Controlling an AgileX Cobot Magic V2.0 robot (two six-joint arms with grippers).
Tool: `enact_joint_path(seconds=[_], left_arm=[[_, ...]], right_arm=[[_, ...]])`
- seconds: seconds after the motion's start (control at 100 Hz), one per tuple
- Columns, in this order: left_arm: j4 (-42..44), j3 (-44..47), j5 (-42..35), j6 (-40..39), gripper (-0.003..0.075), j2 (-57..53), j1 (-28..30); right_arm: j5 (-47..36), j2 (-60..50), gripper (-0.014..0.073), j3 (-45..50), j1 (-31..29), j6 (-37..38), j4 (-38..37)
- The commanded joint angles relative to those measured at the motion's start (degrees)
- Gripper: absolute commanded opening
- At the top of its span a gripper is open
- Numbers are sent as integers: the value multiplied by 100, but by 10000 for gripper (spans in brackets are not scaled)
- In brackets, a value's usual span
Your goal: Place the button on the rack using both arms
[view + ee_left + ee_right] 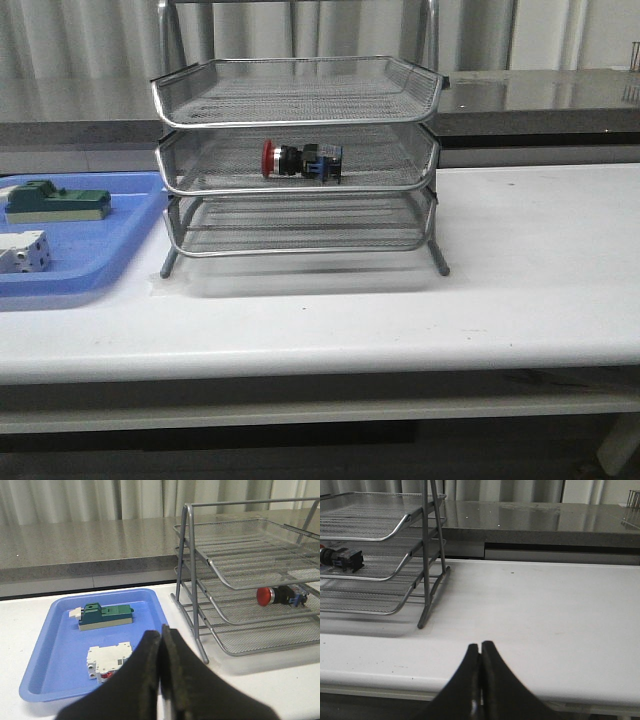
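button point(300, 161) on rack point(298, 120) middle tier (lying sideways), apart from closed fingers point(150, 655)

Soft, even light fell from above, leaving the white desk point(520, 260) bright and a faint, blurred shadow under the rack point(300, 160); the grey counter point(540, 95) behind carried a dull sheen with pale reflections. All three views were a little soft and grainy, with fine mesh detail smeared. In both wrist views the dark left claw point(161, 635) and right claw point(480, 650) sat close to the lens, underexposed and out of focus.
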Motion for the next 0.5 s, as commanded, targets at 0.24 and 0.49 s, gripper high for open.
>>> enact_joint_path(seconds=[0.24, 0.49], left_arm=[[-68, -166, -455, -59, -20, 40, 19], [-68, -166, -455, -59, -20, 40, 19]], right_arm=[[-605, -70, -69, -90, -49, 1, 8], [-605, -70, -69, -90, -49, 1, 8]])
